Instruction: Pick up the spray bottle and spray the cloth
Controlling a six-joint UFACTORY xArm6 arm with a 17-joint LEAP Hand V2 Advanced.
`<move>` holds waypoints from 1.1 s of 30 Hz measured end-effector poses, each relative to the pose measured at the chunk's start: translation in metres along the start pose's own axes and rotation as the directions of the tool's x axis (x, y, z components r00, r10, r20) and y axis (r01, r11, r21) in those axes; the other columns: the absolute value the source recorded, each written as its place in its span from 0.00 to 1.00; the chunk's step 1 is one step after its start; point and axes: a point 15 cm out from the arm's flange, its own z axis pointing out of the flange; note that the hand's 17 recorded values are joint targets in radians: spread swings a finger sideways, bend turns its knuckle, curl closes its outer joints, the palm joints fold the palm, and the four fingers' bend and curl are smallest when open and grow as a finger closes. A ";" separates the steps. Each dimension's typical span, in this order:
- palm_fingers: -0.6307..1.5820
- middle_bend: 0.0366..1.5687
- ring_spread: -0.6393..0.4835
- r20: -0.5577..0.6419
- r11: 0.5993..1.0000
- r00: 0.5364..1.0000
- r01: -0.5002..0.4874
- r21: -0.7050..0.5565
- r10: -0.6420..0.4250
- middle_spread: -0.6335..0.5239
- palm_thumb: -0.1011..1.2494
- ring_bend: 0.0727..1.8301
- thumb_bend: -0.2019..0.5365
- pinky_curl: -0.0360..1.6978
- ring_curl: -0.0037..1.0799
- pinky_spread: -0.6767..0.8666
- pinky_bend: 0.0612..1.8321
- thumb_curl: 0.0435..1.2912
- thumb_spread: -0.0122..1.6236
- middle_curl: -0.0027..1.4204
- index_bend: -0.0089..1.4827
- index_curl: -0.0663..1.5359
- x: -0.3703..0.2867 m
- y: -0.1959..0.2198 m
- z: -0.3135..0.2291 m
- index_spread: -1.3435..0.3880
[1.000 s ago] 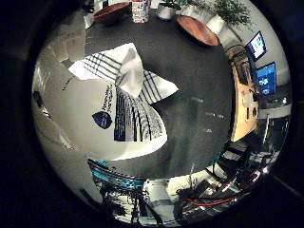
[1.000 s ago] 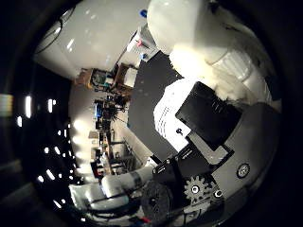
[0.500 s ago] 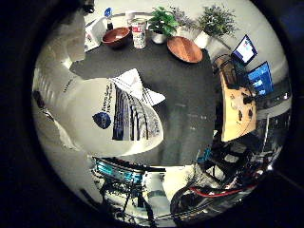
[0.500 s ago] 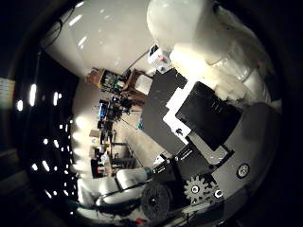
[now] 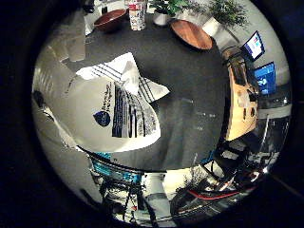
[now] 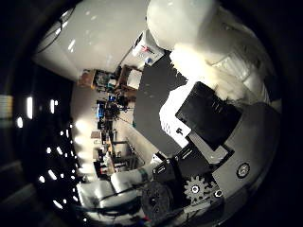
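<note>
The right hand's [image 6: 208,142] fingers [image 6: 208,118] curl around the white plastic spray bottle [image 5: 111,114], above the striped white cloth [image 5: 128,76] on the dark tabletop [image 5: 185,95].

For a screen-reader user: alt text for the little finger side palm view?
A white spray bottle fills much of the view, close to the palm, above a striped white cloth on a dark table with a wooden bowl and plants.

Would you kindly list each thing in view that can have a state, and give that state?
Spray bottle: close against the palm, raised above the table, held.
Robot hand: fingers curled round the bottle.
Cloth: lying crumpled on the dark table, beyond the bottle, apart from it.
Brown bowl: upright on the table's far side.
Wooden plate: lying flat, nothing on it.
</note>
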 end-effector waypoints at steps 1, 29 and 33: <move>0.85 0.83 0.38 0.002 1.000 1.000 0.007 0.012 -0.007 0.39 0.86 0.77 0.26 0.38 0.52 0.23 0.68 0.80 0.62 0.45 0.78 0.42 -0.003 0.001 -0.009 0.63; 0.85 0.83 0.39 0.517 0.820 0.638 0.411 0.399 -0.571 0.39 0.84 0.77 0.26 0.38 0.52 0.23 0.68 0.78 0.60 0.45 0.78 0.42 -0.249 0.080 -0.030 0.63; 0.85 0.83 0.39 0.553 0.797 0.574 0.444 0.409 -0.603 0.39 0.84 0.77 0.26 0.38 0.52 0.23 0.68 0.78 0.60 0.45 0.78 0.42 -0.266 0.082 -0.001 0.63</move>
